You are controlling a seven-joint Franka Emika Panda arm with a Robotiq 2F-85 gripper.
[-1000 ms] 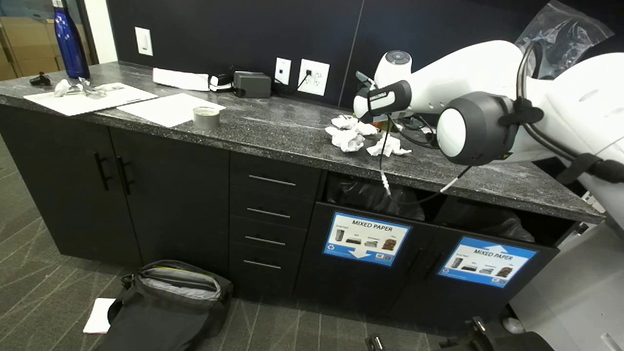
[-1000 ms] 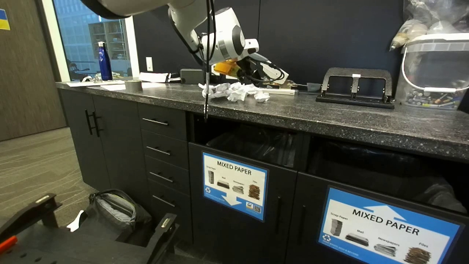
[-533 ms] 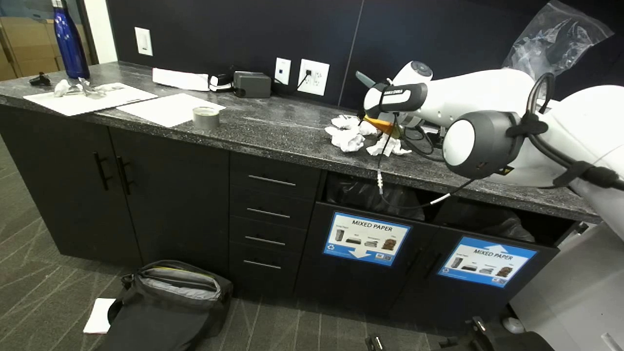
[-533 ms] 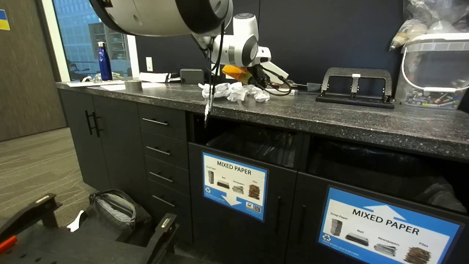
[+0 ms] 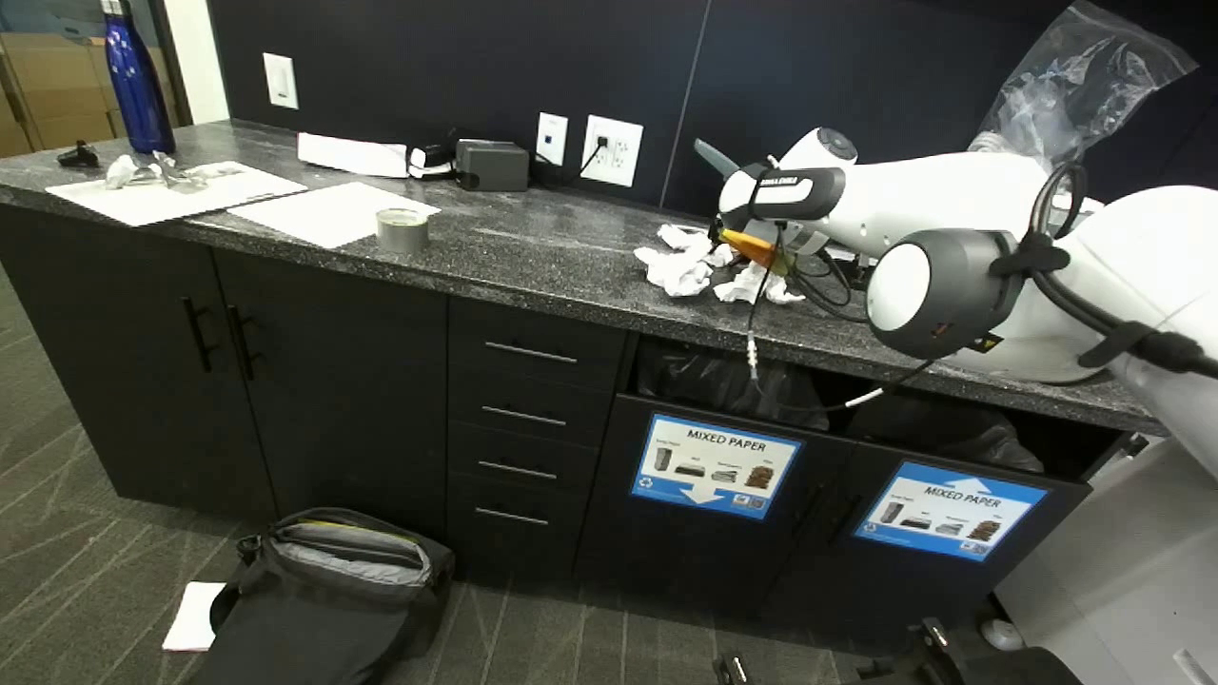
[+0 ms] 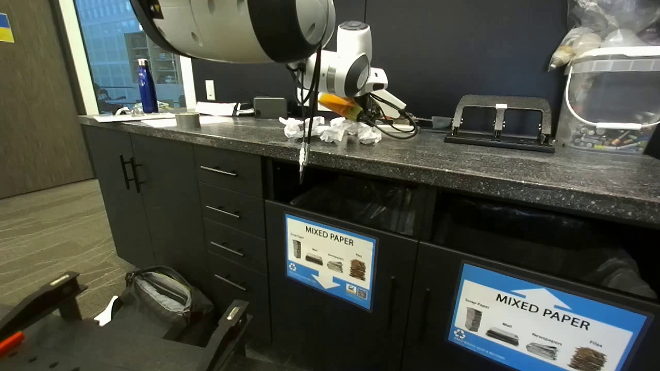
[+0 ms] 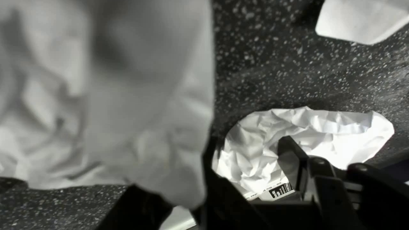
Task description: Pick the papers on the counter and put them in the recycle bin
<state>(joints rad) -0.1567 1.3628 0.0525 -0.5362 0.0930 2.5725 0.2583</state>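
Observation:
Several crumpled white papers (image 5: 677, 273) lie bunched on the dark speckled counter (image 5: 542, 243), also seen in an exterior view as a low heap of papers (image 6: 332, 133). My gripper (image 7: 248, 144) is down at them, its two fingers apart with a crumpled paper (image 7: 252, 134) showing between them. Whether both fingers touch that paper I cannot tell. A large blurred paper (image 7: 143, 102) fills the left of the wrist view and covers part of the left finger. In the exterior views the fingertips are hidden. Below the counter's edge, the recycle bin (image 6: 361, 203) shows as a black bag in an opening marked MIXED PAPER.
A printed box edge (image 7: 281, 190) shows beneath the fingers. Along the counter stand a hole punch (image 6: 499, 123), a clear bucket (image 6: 611, 103), a tape roll (image 5: 402, 231), flat white sheets (image 5: 328, 211) and a blue bottle (image 5: 138, 81). A second bag-lined opening (image 5: 952, 433) sits beside the bin.
The arm has come down toward the counter and shifted right in both exterior views. Over the last half second the papers near the gripper have shifted slightly.

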